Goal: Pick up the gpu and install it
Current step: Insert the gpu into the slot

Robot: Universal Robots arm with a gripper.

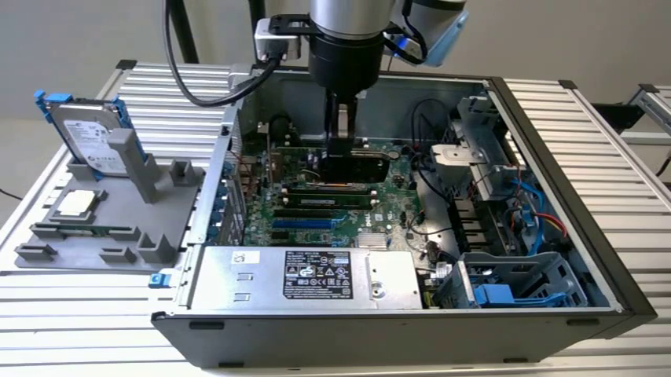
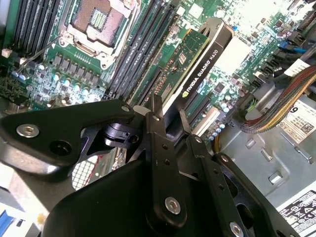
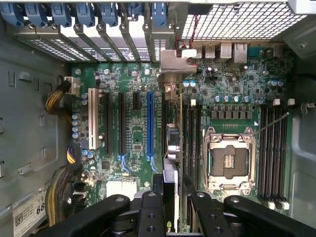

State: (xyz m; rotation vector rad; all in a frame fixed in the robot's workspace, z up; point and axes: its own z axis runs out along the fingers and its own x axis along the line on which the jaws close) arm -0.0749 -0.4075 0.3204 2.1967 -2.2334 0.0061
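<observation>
The gpu [image 2: 202, 64] is an upright card with a green board on one side and a black shroud edge. My gripper [image 2: 168, 111] is shut on its top edge inside the open computer case [image 1: 587, 236]. In the first wrist view the gpu [image 3: 170, 143] runs edge-on over a motherboard slot just beside the long blue slot [image 3: 150, 123]. Its silver bracket [image 3: 177, 61] sits against the rear slot openings, and my gripper [image 3: 170, 180] clamps the card's near end. The exterior view has the gripper [image 1: 341, 169] low over the motherboard [image 1: 388, 212]. I cannot tell whether the card is fully seated.
The empty CPU socket [image 3: 228, 160] and memory slots [image 3: 274, 153] flank the card. The power supply [image 1: 304, 275] and a drive cage [image 1: 504, 283] fill the case front, and cables [image 1: 535, 212] run by the case's right wall. Outside, at the exterior view's left, a grey fixture [image 1: 94, 243] holds a hard drive [image 1: 89, 137].
</observation>
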